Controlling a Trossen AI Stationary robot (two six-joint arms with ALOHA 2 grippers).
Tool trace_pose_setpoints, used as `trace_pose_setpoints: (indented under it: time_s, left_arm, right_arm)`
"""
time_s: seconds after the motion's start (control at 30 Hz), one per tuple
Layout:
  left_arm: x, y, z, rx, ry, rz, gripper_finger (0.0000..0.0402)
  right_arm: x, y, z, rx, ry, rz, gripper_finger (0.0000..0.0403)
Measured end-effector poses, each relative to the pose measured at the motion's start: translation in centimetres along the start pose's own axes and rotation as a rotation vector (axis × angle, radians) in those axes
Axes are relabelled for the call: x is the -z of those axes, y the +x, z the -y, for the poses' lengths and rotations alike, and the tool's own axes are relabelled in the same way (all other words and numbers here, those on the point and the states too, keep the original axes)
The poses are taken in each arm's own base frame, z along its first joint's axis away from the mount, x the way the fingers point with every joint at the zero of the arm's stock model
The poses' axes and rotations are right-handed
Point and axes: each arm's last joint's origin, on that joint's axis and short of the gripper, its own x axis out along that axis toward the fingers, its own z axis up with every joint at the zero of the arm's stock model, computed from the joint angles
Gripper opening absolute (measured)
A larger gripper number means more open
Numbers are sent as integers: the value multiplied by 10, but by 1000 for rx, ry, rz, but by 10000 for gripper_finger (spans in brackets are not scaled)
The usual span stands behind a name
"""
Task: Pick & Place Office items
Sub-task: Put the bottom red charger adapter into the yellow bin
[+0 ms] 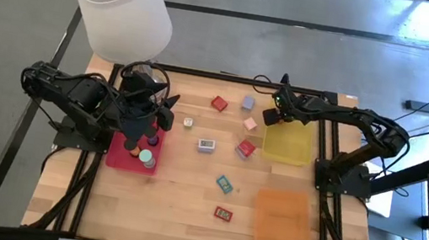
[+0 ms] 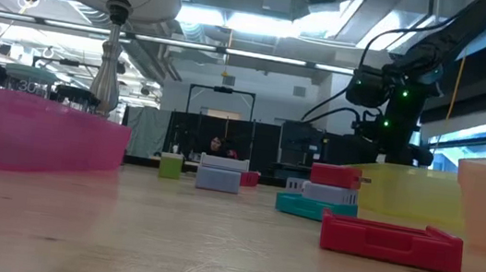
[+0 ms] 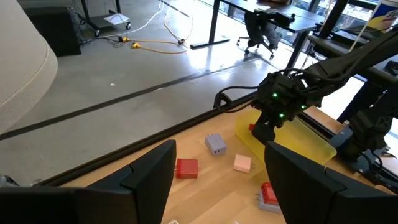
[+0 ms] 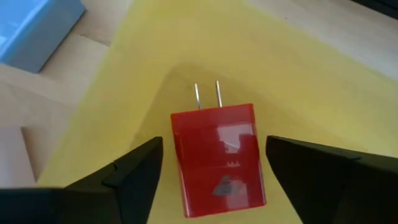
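The wooden table [image 1: 188, 184] carries a red bin [image 1: 125, 156] at left, yellow [image 1: 289, 145] and orange [image 1: 280, 219] bins at right, and small blocks between (red [image 1: 219, 103], lavender [image 1: 248, 103], pink [image 1: 250, 124]), plus a lamp [image 1: 121, 4].

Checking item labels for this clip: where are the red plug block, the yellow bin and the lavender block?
Red plastic plug block [image 4: 217, 158], right wrist view, top face.
Yellow bin, high view, bare part.
Small lavender block [image 3: 215, 144], left wrist view, top face.
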Motion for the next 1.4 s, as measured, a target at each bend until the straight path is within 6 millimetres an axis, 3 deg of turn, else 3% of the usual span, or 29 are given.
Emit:
trace_pose_setpoints:
  time_s: [0.13,0.23,0.4,0.57,0.77,1.13,1.27,1.4]
  left_arm:
    - [0,0,0,0,0,0,242]
    - [0,0,0,0,0,0,242]
    - [0,0,0,0,0,0,242]
    - [0,0,0,0,1,0,242]
    - [0,0,0,0,21,0,242]
    - [0,0,0,7,160,-8,242]
    - [1,0,1,36,194,-44,242]
    - [2,0,1,58,205,-71,242]
  right_arm:
    - [0,-3,1,-2,1,3,320]
    - [-6,-16,1,-9,17,-17,334]
    - [-22,-55,-3,-63,-9,15,343]
    - [-24,-97,-21,-319,-22,73,342]
    - [1,-127,-55,-509,-150,93,342]
    - [62,-147,-118,-609,-706,225,343]
    - [76,-148,-127,-579,-755,235,343]
    - [81,-141,-134,-566,-672,186,343]
